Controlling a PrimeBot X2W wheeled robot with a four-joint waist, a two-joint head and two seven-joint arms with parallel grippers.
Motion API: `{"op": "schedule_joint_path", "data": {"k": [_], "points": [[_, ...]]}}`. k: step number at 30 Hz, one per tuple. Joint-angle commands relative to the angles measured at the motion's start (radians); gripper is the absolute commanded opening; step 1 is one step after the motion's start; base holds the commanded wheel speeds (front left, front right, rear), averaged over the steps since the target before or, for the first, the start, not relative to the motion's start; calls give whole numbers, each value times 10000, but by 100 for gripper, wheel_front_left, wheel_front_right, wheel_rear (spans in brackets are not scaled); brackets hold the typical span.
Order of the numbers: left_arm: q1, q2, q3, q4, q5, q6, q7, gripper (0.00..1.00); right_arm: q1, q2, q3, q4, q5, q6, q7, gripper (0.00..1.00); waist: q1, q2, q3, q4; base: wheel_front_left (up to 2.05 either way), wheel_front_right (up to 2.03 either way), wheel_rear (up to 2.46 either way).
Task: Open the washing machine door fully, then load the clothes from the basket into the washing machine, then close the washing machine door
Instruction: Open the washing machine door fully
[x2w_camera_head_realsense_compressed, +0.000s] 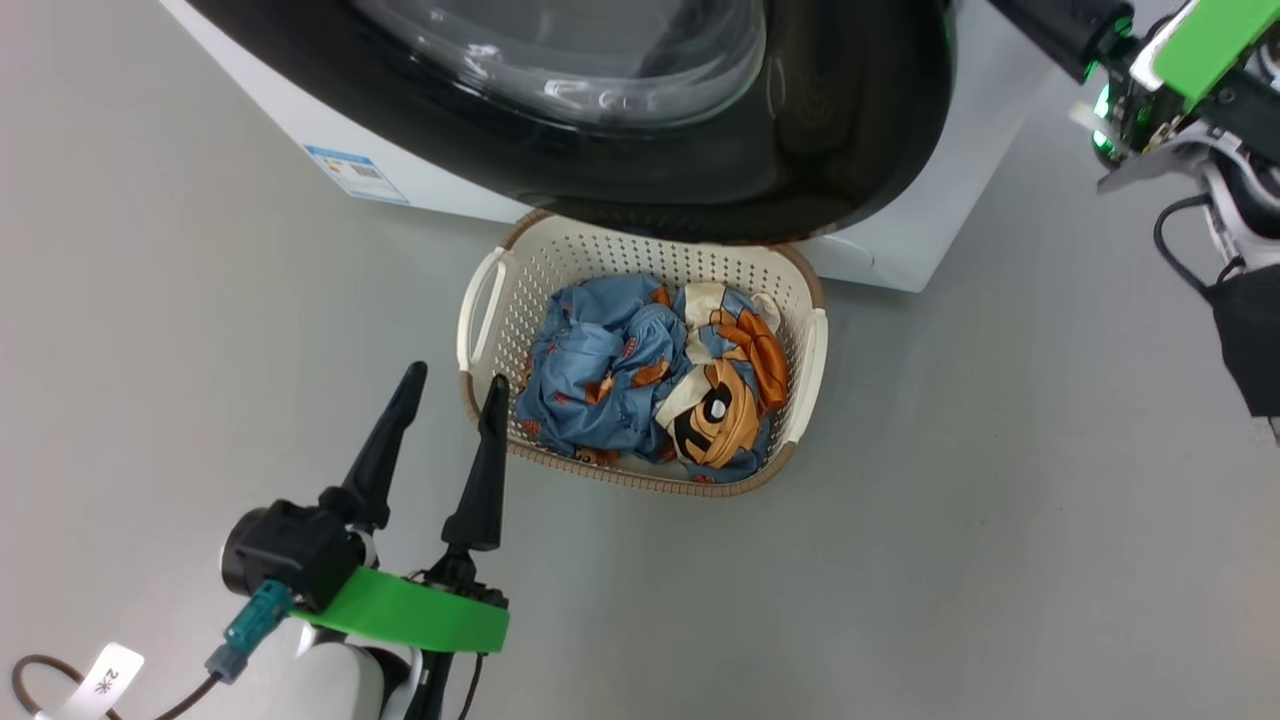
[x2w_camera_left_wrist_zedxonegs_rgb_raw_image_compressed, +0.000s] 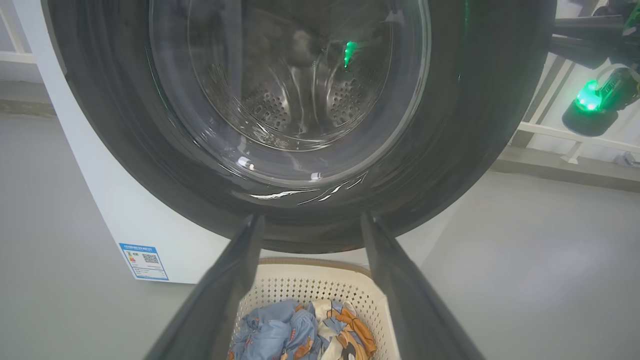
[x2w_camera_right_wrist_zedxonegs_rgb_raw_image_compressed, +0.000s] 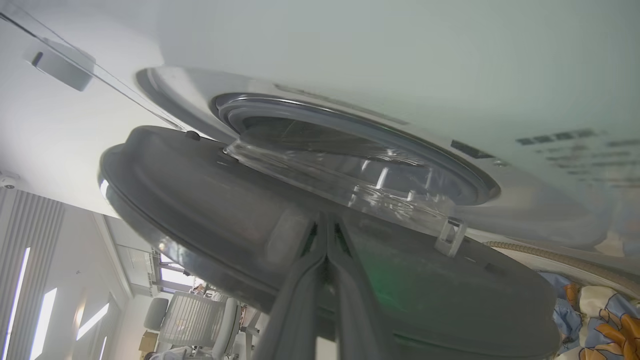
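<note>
Right at the front of the washing machine (x2w_camera_head_realsense_compressed: 900, 250) the door (x2w_camera_head_realsense_compressed: 850, 130) is ajar, not wide open. From the right wrist view we can see a wedge of gap between its grey inner side and the white front, with the glass bowl (x2w_camera_right_wrist_zedxonegs_rgb_raw_image_compressed: 350, 175) partly out of the opening. The right gripper (x2w_camera_right_wrist_zedxonegs_rgb_raw_image_compressed: 327, 225) has its fingers pressed flat together with nothing between them, and the tips sit up against the door's inner side just under the bowl.

From the head view, the door's black lower edge hangs over the far rim of the basket (x2w_camera_head_realsense_compressed: 480, 300), so that side is pretty cramped. The basket sits on the floor (x2w_camera_head_realsense_compressed: 1000, 500) just in front of the machine. The clothes (x2w_camera_head_realsense_compressed: 640, 380) are bunched inside it, blue one to the left, cream and orange one to the right.

Our left gripper (x2w_camera_head_realsense_compressed: 456, 378) is spread wide and holding nothing. One fingertip lines up with the basket's near left corner, but we can't tell if it touches. Through those fingers the left wrist view looks straight at the glass and the drum (x2w_camera_left_wrist_zedxonegs_rgb_raw_image_compressed: 270, 105) behind it.

Both sides of the basket are bare floor, and the blue label (x2w_camera_head_realsense_compressed: 357, 175) is well off to the left.
</note>
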Motion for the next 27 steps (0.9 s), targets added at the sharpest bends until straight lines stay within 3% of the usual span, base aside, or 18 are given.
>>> {"op": "schedule_joint_path", "data": {"k": [1, 27], "points": [[119, 127, 349, -149, 114, 64, -63, 100, 333, 407, 298, -403, -208, 48, 222, 0, 0, 0, -162, -28, 0, 0, 0], [852, 127, 474, -84, 438, 15, -63, 100, 1920, 812, 873, -854, -166, 48, 662, 0, 0, 0, -1339, -67, 0, 0, 0]]}}
